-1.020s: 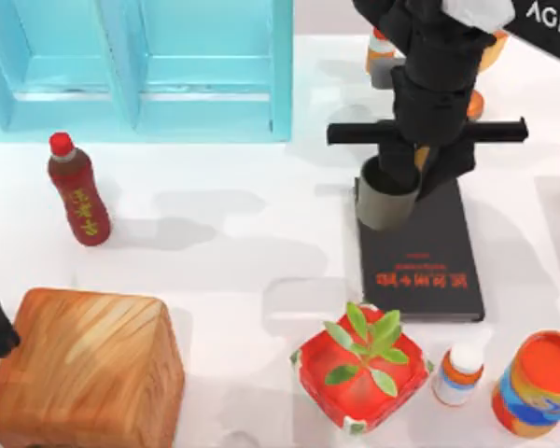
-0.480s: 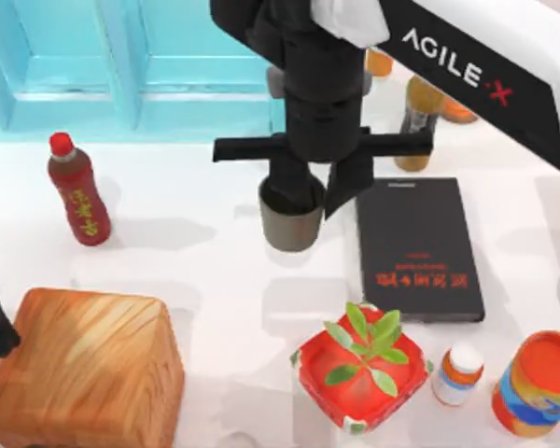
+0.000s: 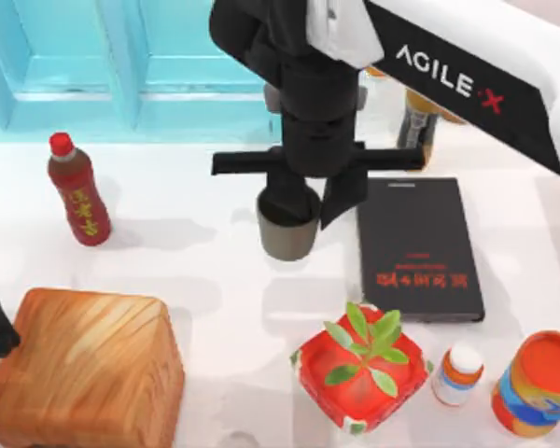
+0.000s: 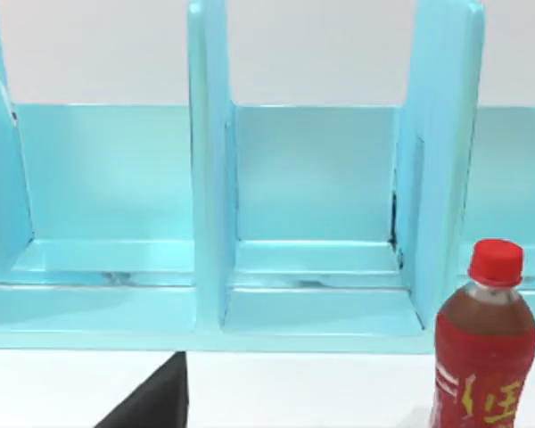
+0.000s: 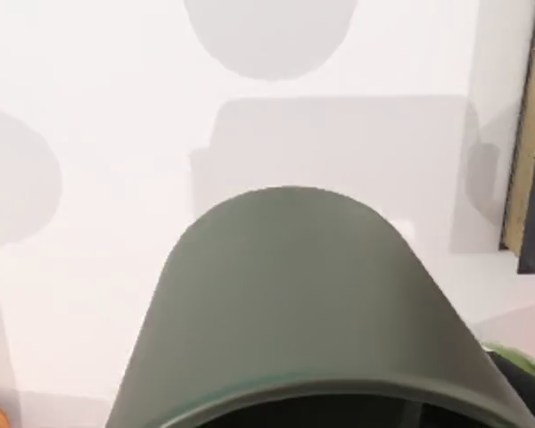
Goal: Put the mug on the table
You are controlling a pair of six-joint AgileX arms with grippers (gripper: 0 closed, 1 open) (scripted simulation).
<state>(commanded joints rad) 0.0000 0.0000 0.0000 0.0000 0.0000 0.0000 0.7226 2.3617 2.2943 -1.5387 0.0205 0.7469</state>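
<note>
The right hand grips the mug upright by its rim, just left of the book. The mug sits low over the table; contact is unclear.

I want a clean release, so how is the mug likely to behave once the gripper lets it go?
The mug, held by the right gripper, looks rigid, so it should keep its shape. It hangs upright with a straight wall, so it will probably stand steady on the table. Its smooth side may slip in a loose grip.
</note>
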